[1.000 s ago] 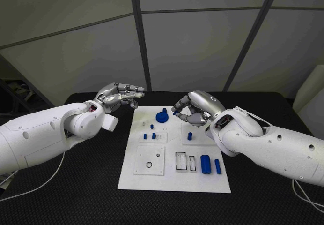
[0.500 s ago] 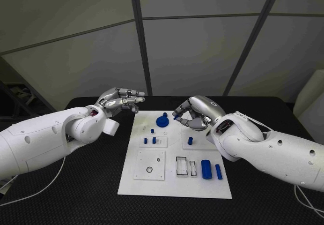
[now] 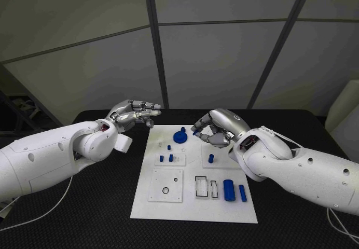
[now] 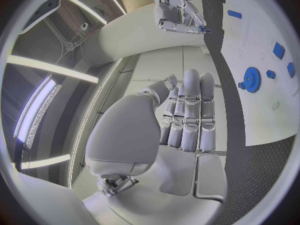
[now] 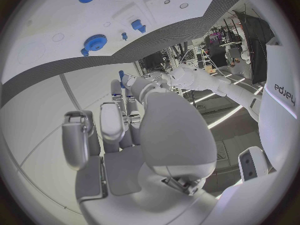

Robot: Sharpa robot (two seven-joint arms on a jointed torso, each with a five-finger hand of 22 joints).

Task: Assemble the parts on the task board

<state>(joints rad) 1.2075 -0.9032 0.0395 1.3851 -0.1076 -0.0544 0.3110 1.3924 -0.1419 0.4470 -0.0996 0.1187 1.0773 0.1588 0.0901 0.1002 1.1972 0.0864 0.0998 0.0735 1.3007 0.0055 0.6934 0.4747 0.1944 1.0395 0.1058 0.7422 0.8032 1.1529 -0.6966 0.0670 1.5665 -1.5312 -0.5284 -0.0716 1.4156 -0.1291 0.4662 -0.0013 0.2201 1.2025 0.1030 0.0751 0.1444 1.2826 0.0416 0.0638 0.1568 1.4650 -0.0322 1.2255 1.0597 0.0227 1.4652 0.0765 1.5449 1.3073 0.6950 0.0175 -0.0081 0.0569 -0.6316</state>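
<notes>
The white task board (image 3: 193,205) lies in the middle of the black table. A blue gear (image 3: 180,136) sits at its far end, with small blue pegs (image 3: 166,157) and another peg (image 3: 210,157) behind the recessed slots. Two blue cylinders (image 3: 229,189) lie at the near right. My right hand (image 3: 218,127) hovers over the board's far right, pinching a small blue part (image 3: 196,133) at its fingertips; the part (image 5: 120,75) also shows in the right wrist view. My left hand (image 3: 135,114) hangs just off the board's far left corner, fingers nearly straight, holding nothing.
Black mesh table surface (image 3: 90,207) surrounds the board on both sides. In the left wrist view the gear (image 4: 252,77) and board (image 4: 269,110) lie beyond my left hand (image 4: 187,115), with my right hand (image 4: 178,12) further off.
The whole head view has shifted a little, so the camera moved. Relative to the board both hands stay almost where they were, the right still pinching the small blue part.
</notes>
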